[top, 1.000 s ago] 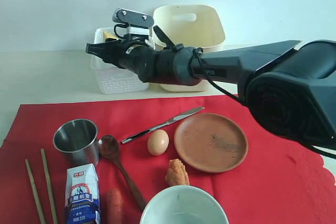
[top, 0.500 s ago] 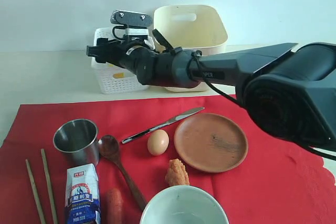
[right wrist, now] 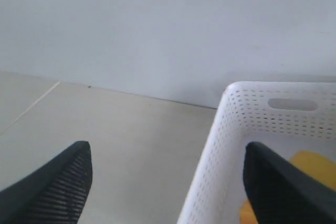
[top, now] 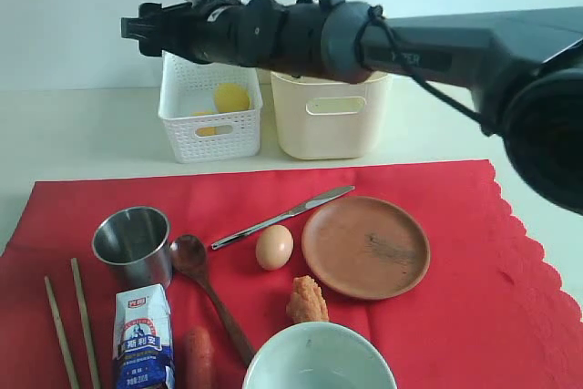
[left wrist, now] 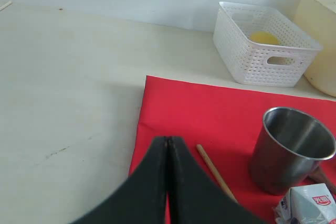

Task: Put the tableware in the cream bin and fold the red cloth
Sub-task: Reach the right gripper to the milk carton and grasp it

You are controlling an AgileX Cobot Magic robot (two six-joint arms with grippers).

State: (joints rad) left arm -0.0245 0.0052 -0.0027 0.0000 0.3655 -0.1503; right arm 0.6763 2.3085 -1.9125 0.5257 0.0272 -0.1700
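The red cloth (top: 455, 316) lies spread on the table. On it are the steel cup (top: 133, 243), two chopsticks (top: 71, 325), dark spoon (top: 205, 284), knife (top: 282, 216), brown plate (top: 365, 246) and pale bowl (top: 319, 357). The cream bin (top: 328, 116) stands behind the cloth. My right gripper (top: 137, 26) hangs open and empty high above the white basket's left side; its wrist view shows the gripper (right wrist: 167, 148) over the basket rim (right wrist: 262, 129). My left gripper (left wrist: 168, 140) is shut with nothing in it, over the cloth's corner (left wrist: 210, 108) near a chopstick (left wrist: 216, 172) and the cup (left wrist: 291, 148).
The white lattice basket (top: 211, 108) holds a lemon (top: 231, 97) left of the bin. An egg (top: 274, 247), orange food lump (top: 307, 300), carrot (top: 199, 357) and milk carton (top: 143, 336) also lie on the cloth. The right arm spans the upper scene.
The right arm has lifted and moved left, uncovering the basket and the cream bin's front. The lemon now shows lying in the basket. Nothing on the cloth has moved.
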